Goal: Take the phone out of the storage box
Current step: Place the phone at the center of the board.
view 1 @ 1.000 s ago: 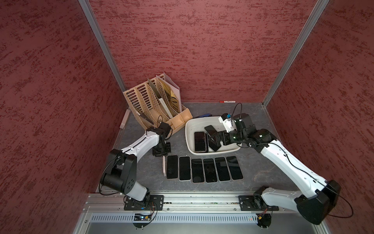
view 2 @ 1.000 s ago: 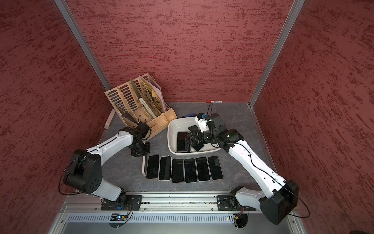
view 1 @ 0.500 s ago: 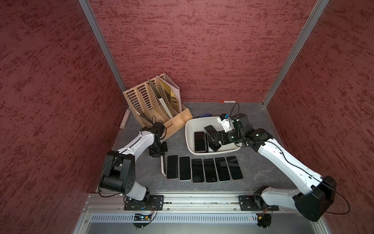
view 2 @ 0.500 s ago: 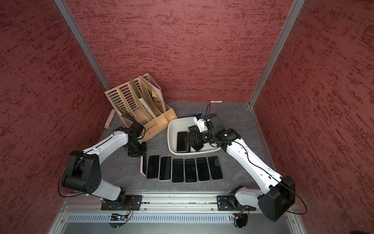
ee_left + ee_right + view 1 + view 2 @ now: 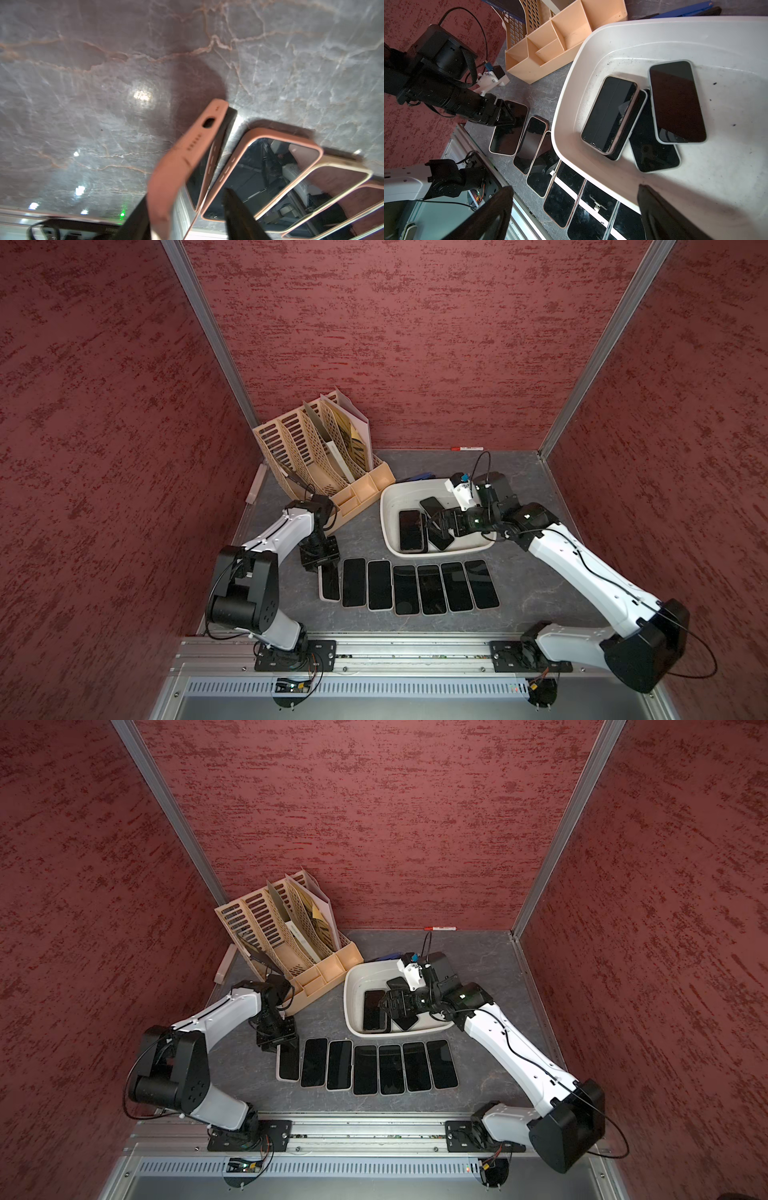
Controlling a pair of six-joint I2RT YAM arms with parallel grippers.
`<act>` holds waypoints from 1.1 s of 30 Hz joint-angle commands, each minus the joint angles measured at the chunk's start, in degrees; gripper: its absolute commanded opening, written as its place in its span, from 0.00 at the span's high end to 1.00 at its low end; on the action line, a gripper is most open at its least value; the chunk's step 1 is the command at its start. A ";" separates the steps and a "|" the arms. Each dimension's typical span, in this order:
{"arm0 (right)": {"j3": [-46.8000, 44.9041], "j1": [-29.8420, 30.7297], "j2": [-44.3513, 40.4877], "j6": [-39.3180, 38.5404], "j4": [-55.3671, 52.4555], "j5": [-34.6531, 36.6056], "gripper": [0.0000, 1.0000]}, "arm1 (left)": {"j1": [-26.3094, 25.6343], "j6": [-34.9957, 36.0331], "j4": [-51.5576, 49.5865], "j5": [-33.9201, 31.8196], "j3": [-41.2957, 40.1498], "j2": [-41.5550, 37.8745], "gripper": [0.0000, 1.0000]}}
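While the left gripper [image 5: 322, 566] stands parted around a tilted phone [image 5: 178, 166] joining the row [image 5: 419, 587], the right gripper [image 5: 432, 526] hangs open over the storage box [image 5: 383, 512] for another.

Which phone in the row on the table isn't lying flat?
The end phone by the left hand: it tilts on its edge; the other six lie flat.
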 commanded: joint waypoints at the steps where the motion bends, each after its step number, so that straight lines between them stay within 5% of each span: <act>1: -0.19 -0.69 0.57 -0.95 0.50 -0.15 0.02 | 0.75 -0.35 -2.19 -1.21 2.03 0.73 0.00; 9: 0.10 -1.43 0.77 -1.14 0.28 -0.81 0.02 | -1.02 1.51 -5.88 -4.70 8.37 1.11 0.00; 17: 0.89 -1.52 2.03 -0.65 0.21 -1.62 0.02 | -1.35 -1.62 7.90 11.26 2.72 0.99 0.00; 33: 3.54 -2.61 5.65 -0.79 -3.15 3.99 0.02 | -1.31 -0.91 9.90 8.62 1.87 7.89 0.00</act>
